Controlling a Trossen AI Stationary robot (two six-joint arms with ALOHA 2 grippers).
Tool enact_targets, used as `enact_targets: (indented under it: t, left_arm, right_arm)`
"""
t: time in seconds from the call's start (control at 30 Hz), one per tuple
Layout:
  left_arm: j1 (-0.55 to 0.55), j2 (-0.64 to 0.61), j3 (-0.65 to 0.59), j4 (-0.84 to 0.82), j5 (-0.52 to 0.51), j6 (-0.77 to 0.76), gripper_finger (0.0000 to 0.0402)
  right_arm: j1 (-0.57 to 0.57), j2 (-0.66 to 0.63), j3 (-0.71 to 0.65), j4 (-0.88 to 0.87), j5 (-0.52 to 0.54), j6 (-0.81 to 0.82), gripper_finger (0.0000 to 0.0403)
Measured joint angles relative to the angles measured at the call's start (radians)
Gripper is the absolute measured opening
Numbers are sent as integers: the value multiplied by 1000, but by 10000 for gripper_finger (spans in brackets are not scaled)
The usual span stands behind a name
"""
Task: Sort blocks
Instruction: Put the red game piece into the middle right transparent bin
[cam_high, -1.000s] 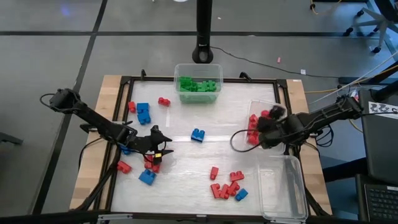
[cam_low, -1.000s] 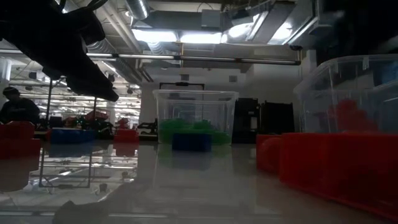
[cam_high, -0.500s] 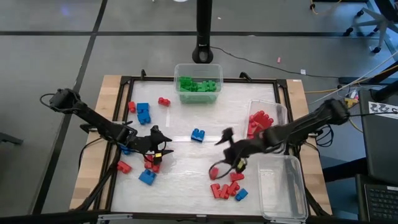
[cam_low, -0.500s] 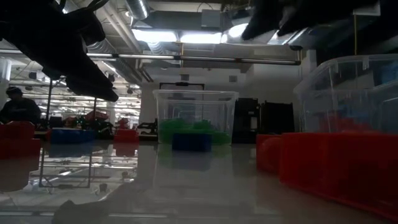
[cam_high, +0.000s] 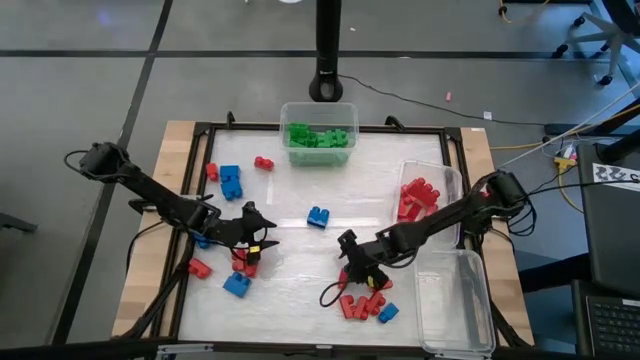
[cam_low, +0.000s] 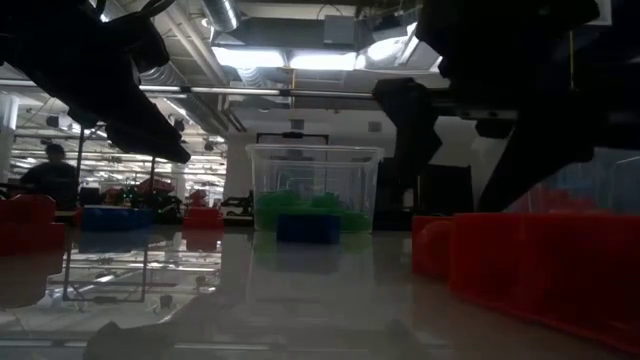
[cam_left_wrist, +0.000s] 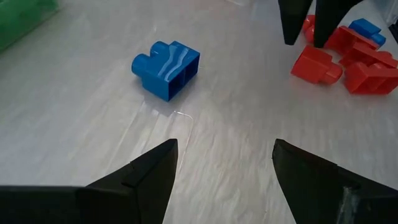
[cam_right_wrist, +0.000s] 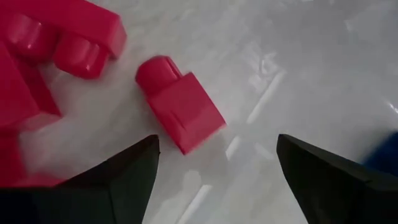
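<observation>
- White tabletop (cam_high: 300, 250) bears no readable writing.
- Right gripper (cam_high: 352, 262), fingers spread, hovers over a lone red block (cam_right_wrist: 180, 102).
- Left gripper (cam_high: 262, 232) is spread, empty.

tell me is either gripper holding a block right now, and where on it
Neither. The right gripper hangs open over a red block; the left gripper waits open, empty.

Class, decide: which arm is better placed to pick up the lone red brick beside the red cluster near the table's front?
Right. The right gripper, open, hangs directly over that red brick, while the left gripper waits open across the table.
</observation>
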Motion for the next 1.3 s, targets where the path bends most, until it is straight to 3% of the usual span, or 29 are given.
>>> enact_targets:
  t: [0.3, 0.7, 1.07, 1.2, 1.3]
  left_arm:
    - [1, 0, -9, 1, -11, 11, 251]
    - [2, 0, -10, -1, -21, 13, 251]
    - [2, 0, -11, 1, -26, 10, 251]
    - [2, 0, -11, 1, -26, 10, 251]
    - [2, 0, -11, 0, -26, 6, 251]
  right_arm:
    - [1, 22, 0, 126, -2, -61, 316]
    - [0, 91, 4, 226, -87, -88, 316]
    - [-21, 91, 46, 190, 218, -114, 317]
    - [-20, 83, 101, 133, 215, -116, 317]
    - [-20, 79, 149, 86, 140, -91, 317]
